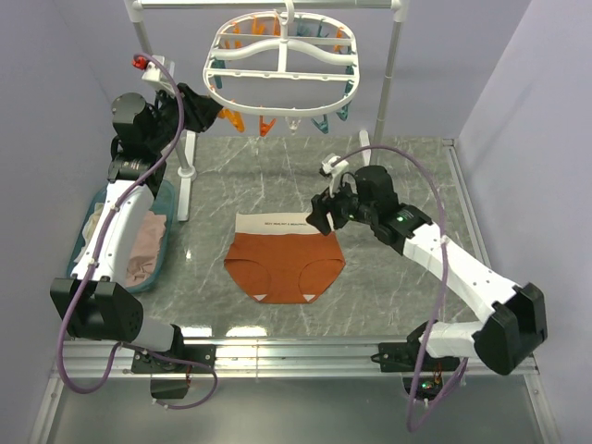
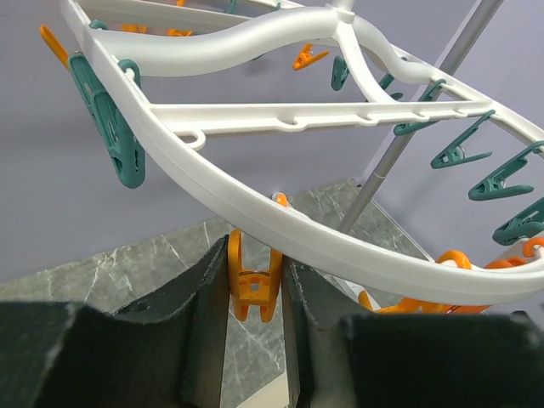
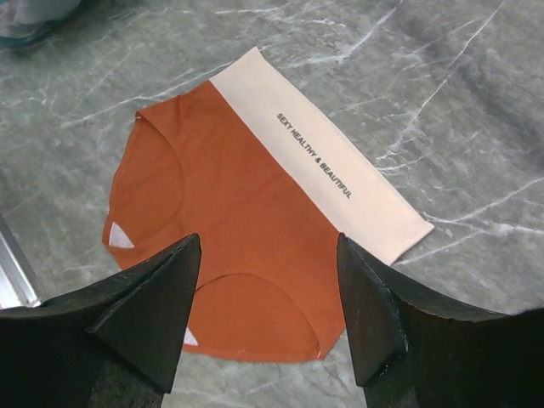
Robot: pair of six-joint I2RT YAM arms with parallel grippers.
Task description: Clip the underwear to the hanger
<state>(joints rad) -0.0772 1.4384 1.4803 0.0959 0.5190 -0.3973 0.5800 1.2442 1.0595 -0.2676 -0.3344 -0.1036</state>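
The rust-orange underwear with a beige waistband lies flat on the marble table. It lies in the middle of the right wrist view. My right gripper hovers well above the underwear, open and empty. The white oval hanger hangs from the rack at the back, with orange and teal clothespins dangling. My left gripper is raised at the hanger's left rim. Its fingers press both sides of an orange clothespin under the rim.
A teal basket holding a pale pink and cream clothes pile sits at the left under my left arm. The white pole rack has a foot post at the left and a pole at the right.
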